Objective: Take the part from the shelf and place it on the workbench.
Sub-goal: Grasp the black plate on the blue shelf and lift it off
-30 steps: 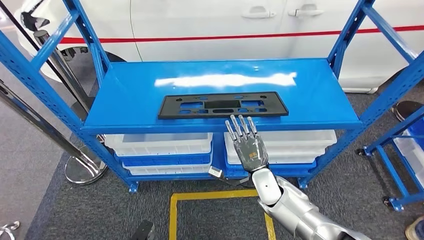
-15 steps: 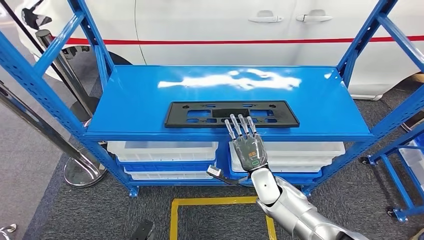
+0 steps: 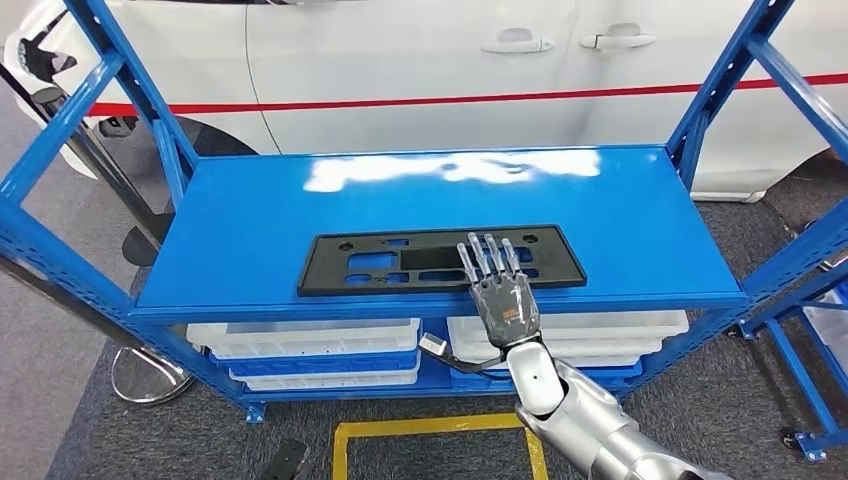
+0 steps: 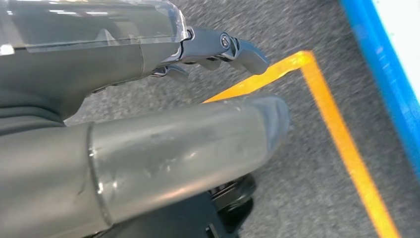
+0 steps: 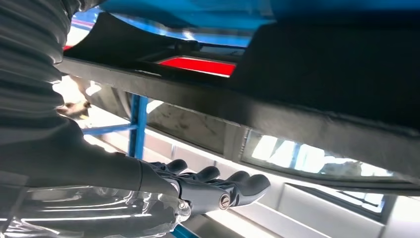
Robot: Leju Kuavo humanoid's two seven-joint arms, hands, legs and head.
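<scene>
My right hand [image 3: 503, 302] is raised in front of me, back toward my head, with its fingers [image 3: 487, 255] straight, slightly apart and holding nothing; their tips reach well past the near long edge of the black perforated plate [image 3: 440, 259], though I cannot tell whether they touch it or hover just above. In the right wrist view the same fingers [image 5: 213, 181] lie side by side, stretched out and empty. Behind the hand my silver right forearm [image 3: 590, 425] slopes down and away toward my right side. The plate lies flat on the top deck of the blue shelf rack [image 3: 250, 210], close to the deck's front lip. Its long axis runs crosswise to my fingers, parallel to that front edge, stretching much farther to the left of my fingertips than to the right, and its rectangular cutouts show the blue deck through them. Under the deck, below my palm, white plastic trays [image 3: 310, 338] sit stacked on the lower level. Beyond the fingertips, past the rack, stands a white car [image 3: 420, 50] with a red stripe. My left hand [image 4: 148, 104] hangs over grey carpet beside a yellow floor line [image 4: 346, 148], its thick thumb and dark fingers loosely extended, nothing between them.
</scene>
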